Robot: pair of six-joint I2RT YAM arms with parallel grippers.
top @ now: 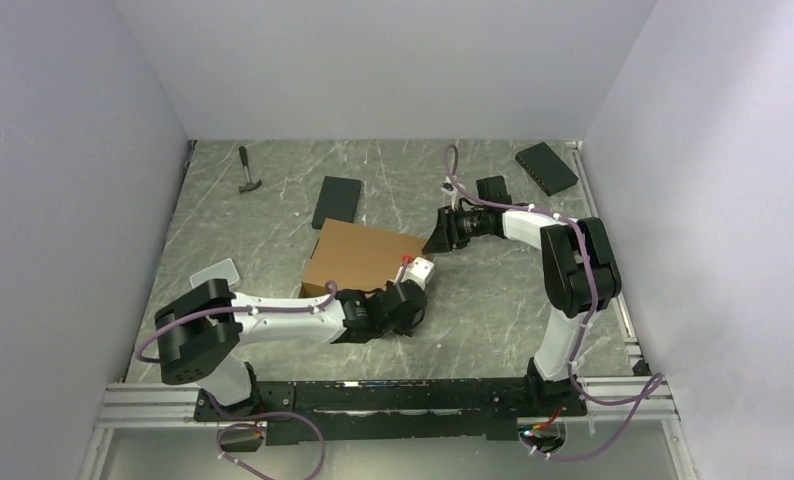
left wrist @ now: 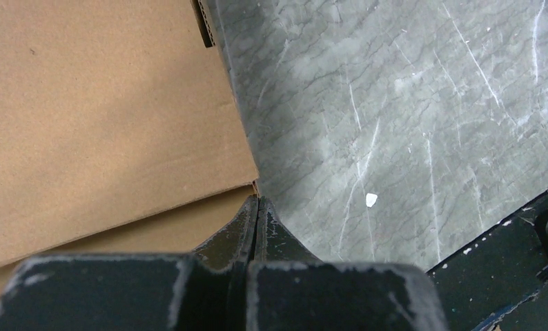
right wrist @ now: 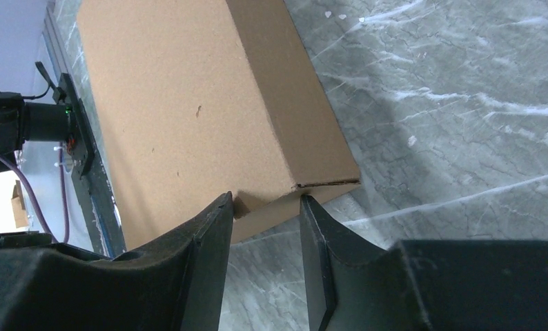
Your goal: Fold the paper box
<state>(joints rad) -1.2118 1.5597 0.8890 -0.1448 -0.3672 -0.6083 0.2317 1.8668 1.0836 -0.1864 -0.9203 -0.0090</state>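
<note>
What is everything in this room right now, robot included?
box: one, brown cardboard, middle of table
flat boxes: two, black, one just behind the box, the other far right
hammer: one, dark, far left
pale sheet: one, whitish, left of the box
table: one, grey marbled
left arm: one, white and black, near left
right arm: one, white and black, right
left fingers: two, black, shut, at a box corner
right fingers: two, black, open, at a box corner

Hammer (top: pixel 249 172) at the far left, flat black box (top: pixel 336 201) near it, second black box (top: pixel 546 167) far right, marbled table (top: pixel 473 300)
</note>
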